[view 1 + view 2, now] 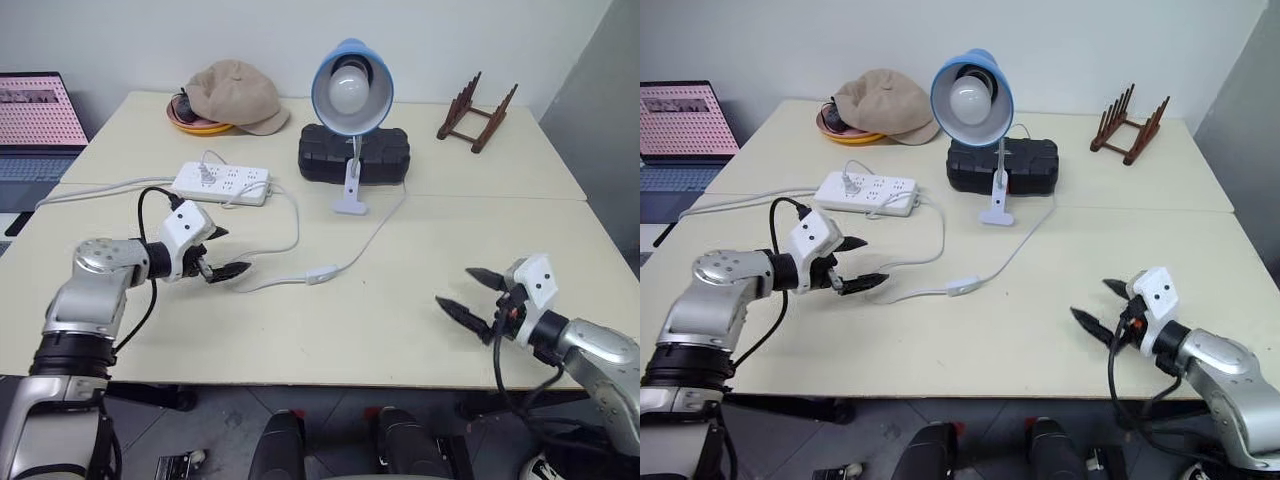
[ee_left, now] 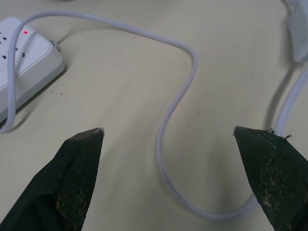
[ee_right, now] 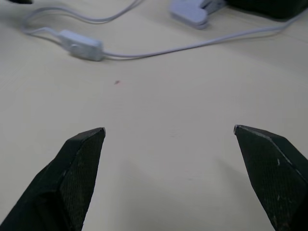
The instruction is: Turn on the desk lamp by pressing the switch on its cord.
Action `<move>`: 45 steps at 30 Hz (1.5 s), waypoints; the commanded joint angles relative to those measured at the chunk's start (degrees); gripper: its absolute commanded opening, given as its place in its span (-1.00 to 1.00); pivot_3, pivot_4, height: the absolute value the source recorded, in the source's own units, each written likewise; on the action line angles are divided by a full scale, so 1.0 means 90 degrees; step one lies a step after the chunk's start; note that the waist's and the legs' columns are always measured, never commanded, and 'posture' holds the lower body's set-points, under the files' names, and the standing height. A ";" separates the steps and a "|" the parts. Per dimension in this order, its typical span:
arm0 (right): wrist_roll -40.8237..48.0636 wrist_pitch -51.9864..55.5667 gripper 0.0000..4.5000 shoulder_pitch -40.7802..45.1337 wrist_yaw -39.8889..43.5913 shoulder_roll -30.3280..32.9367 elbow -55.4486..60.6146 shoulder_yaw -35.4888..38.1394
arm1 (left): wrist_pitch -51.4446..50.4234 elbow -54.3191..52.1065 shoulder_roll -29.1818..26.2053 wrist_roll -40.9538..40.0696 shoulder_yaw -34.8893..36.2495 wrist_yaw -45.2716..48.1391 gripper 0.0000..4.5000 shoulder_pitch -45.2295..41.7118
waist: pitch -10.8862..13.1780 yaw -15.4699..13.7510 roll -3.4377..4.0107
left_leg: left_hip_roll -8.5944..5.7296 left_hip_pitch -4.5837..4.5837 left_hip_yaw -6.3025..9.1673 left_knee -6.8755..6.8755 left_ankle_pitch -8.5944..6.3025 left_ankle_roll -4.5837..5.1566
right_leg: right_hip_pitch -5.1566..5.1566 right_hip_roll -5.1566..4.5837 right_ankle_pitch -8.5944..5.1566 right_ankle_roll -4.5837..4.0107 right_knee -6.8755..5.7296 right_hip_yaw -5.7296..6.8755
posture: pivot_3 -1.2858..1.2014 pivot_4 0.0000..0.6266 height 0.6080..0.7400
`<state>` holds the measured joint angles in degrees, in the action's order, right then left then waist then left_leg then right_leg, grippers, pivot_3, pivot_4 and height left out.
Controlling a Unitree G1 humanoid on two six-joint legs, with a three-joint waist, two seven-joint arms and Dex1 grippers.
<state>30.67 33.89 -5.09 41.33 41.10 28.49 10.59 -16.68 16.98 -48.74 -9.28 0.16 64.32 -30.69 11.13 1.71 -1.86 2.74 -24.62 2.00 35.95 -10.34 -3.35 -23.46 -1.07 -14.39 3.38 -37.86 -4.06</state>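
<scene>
White plastic switch lies flat on the cream table, roughly mid-table, inline on the thin cord that runs from the clip base of the desk lamp forward and then loops back toward the power strip. Lamp shade faces the camera; bulb appears unlit, so the task is judged not yet done. Left gripper hovers just above the table near a loop of the cord, jaws spread wide, nothing held; the switch sits a short way off to its right. Right gripper hangs near the front right of the table, jaws likewise spread wide and empty, well apart from the switch, which shows far ahead of it in the right wrist view. Step in hand reads as the approach: neither gripper touches the switch. Next move, as a judgement: one gripper, probably the nearer left, should travel to the switch, bring a fingertip over the rocker and press down firmly while keeping the light housing from sliding on the smooth table.
</scene>
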 commanded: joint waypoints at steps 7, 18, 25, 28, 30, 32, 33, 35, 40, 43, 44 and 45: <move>0.0093 0.0113 1.00 0.0151 -0.0006 -0.0029 0.0138 -0.0048 | -0.0090 -0.0256 -0.0064 -0.0078 -0.0306 0.0674 1.00 -0.0399 | 0.0000 0.0006 0.0000 | 0.0000 -0.0003 -0.0004 -0.0001 0.0000 0.0000 | -0.0006 -0.0001 0.0000 0.0001 0.0002 0.0000 | 0.03 -0.52 1.00; -0.0030 0.0163 1.00 0.0153 -0.0427 -0.0424 0.0357 -0.0329 | 0.0729 0.0449 0.1109 0.0636 -0.1590 0.0895 1.00 -0.1328 | 0.0000 -0.0020 0.0000 | -0.0004 -0.0011 -0.0003 0.0009 0.0001 0.0001 | -0.0007 0.0001 0.0001 0.0004 -0.0004 0.0000 | 0.03 -0.52 1.00; -0.0006 0.0243 1.00 -0.0012 -0.0690 -0.0535 0.0625 -0.0330 | 0.1114 0.0878 0.1545 0.0835 -0.1883 0.1033 1.00 -0.1484 | 0.0000 0.0027 0.0000 | -0.0002 -0.0011 -0.0002 0.0002 0.0000 0.0001 | -0.0011 0.0006 0.0001 0.0005 -0.0008 -0.0002 | 0.03 -0.52 1.00; 0.0024 0.0297 1.00 -0.0135 -0.0771 -0.0557 0.0752 -0.0265 | 0.1235 0.0990 0.1547 0.0886 -0.1916 0.1165 1.00 -0.1511 | 0.0000 0.0026 0.0000 | -0.0002 -0.0011 0.0000 0.0002 0.0000 0.0002 | -0.0012 0.0006 0.0000 0.0006 -0.0009 -0.0002 | 0.03 -0.52 1.00; 0.0053 0.0325 1.00 -0.0223 -0.0811 -0.0561 0.0827 -0.0216 | 0.1271 0.1070 0.1520 0.0886 -0.1934 0.1289 1.00 -0.1543 | 0.0000 0.0019 0.0000 | -0.0003 -0.0011 -0.0001 0.0004 0.0000 0.0002 | -0.0010 0.0005 -0.0001 0.0005 -0.0008 -0.0003 | 0.03 -0.52 1.00; 0.0059 0.0338 1.00 -0.0259 -0.0830 -0.0561 0.0856 -0.0199 | 0.1340 0.1152 0.1510 0.0894 -0.1938 0.1375 0.82 -0.1573 | 0.0000 0.0015 0.0000 | -0.0003 -0.0011 0.0000 0.0006 0.0000 0.0002 | -0.0010 0.0005 -0.0001 0.0005 -0.0009 -0.0003 | 0.03 -0.52 1.00; 0.0065 0.0346 1.00 -0.0258 -0.0839 -0.0562 0.0866 -0.0199 | 0.1376 0.1180 0.1509 0.0903 -0.1940 0.1412 0.71 -0.1581 | 0.0000 0.0014 0.0000 | -0.0003 -0.0011 0.0000 0.0008 0.0000 0.0002 | -0.0009 0.0005 -0.0001 0.0005 -0.0009 -0.0003 | 0.03 -0.52 1.00; 0.0080 0.0364 1.00 -0.0237 -0.0856 -0.0560 0.0868 -0.0199 | 0.1414 0.1233 0.1530 0.0921 -0.1929 0.1427 0.56 -0.1592 | 0.0000 0.0014 0.0000 | -0.0003 -0.0011 -0.0001 0.0010 0.0000 0.0002 | -0.0009 0.0004 0.0000 0.0005 -0.0010 -0.0003 | 0.03 -0.52 1.00; 0.0101 0.0404 1.00 -0.0144 -0.0871 -0.0560 0.0813 -0.0191 | 0.1431 0.1323 0.1610 0.0944 -0.1912 0.1393 0.03 -0.1622 | 0.0000 0.0014 0.0000 | -0.0003 -0.0011 0.0000 0.0010 0.0000 0.0002 | -0.0009 0.0005 0.0000 0.0005 -0.0011 -0.0003 | 0.03 -0.52 1.00; 0.0100 0.0426 1.00 -0.0103 -0.0858 -0.0565 0.0788 -0.0208 | 0.1446 0.1308 0.1619 0.0954 -0.1901 0.1370 -0.26 -0.1593 | 0.0000 0.0014 0.0000 | -0.0003 -0.0011 0.0000 0.0008 0.0000 0.0002 | -0.0009 0.0005 -0.0001 0.0005 -0.0010 -0.0003 | 0.03 -0.52 1.00; 0.0098 0.0432 1.00 -0.0071 -0.0857 -0.0573 0.0765 -0.0222 | 0.1399 0.1315 0.1640 0.0937 -0.1886 0.1352 -0.36 -0.1587 | 0.0000 0.0014 0.0000 | -0.0003 -0.0011 0.0000 0.0008 0.0000 0.0002 | -0.0009 0.0005 -0.0001 0.0005 -0.0009 -0.0003 | 0.03 -0.52 1.00; 0.0096 0.0436 1.00 -0.0048 -0.0856 -0.0579 0.0748 -0.0230 | 0.1365 0.1322 0.1657 0.0925 -0.1876 0.1340 -0.46 -0.1584 | 0.0000 0.0014 0.0000 | -0.0003 -0.0011 0.0000 0.0008 0.0000 0.0002 | -0.0009 0.0005 -0.0001 0.0006 -0.0010 -0.0002 | 0.03 -0.52 1.00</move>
<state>30.54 38.08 -6.25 33.64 35.95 33.87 7.63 -4.52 29.44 -34.14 -0.88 -17.74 76.79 -43.60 11.12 1.84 -1.86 2.72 -24.72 2.00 36.03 -10.33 -3.33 -23.54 -1.03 -14.39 3.43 -37.95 -4.08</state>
